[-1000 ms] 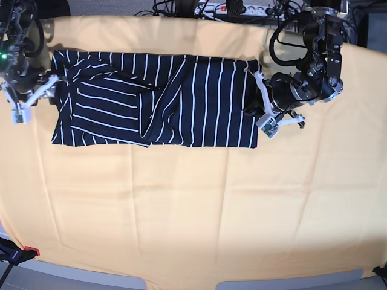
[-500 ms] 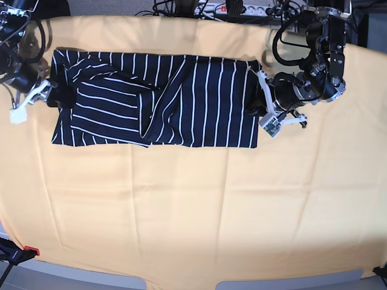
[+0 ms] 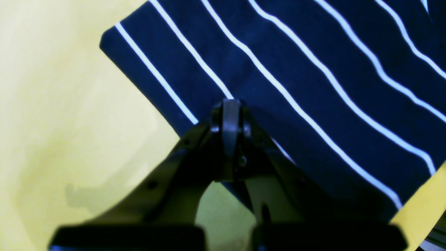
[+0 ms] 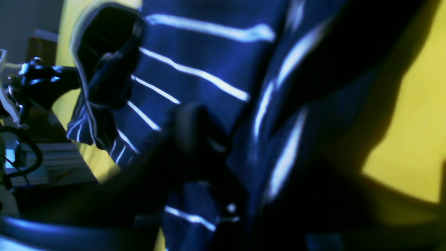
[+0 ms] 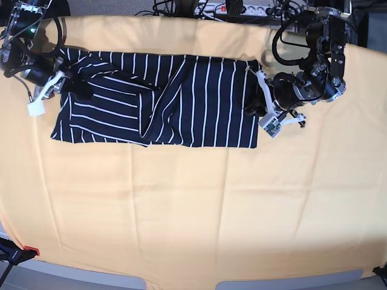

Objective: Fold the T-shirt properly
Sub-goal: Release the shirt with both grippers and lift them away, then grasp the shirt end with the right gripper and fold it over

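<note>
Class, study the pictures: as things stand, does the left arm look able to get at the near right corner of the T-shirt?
Probably yes. The left gripper is already shut above the T-shirt at that edge, and only bare yellow cloth lies around the corner.

The T-shirt (image 5: 163, 99) is soft matt knit cloth on a matt woven yellow-orange cloth (image 5: 193, 205).

One T-shirt (image 5: 160, 99); one yellow-orange cloth (image 5: 193, 205); two grippers: left gripper (image 5: 253, 107); right gripper (image 5: 68, 86)

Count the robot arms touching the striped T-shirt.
1. The left gripper is shut above the T-shirt at its right edge in the base view; the right gripper is closing on its upper left corner.
</note>
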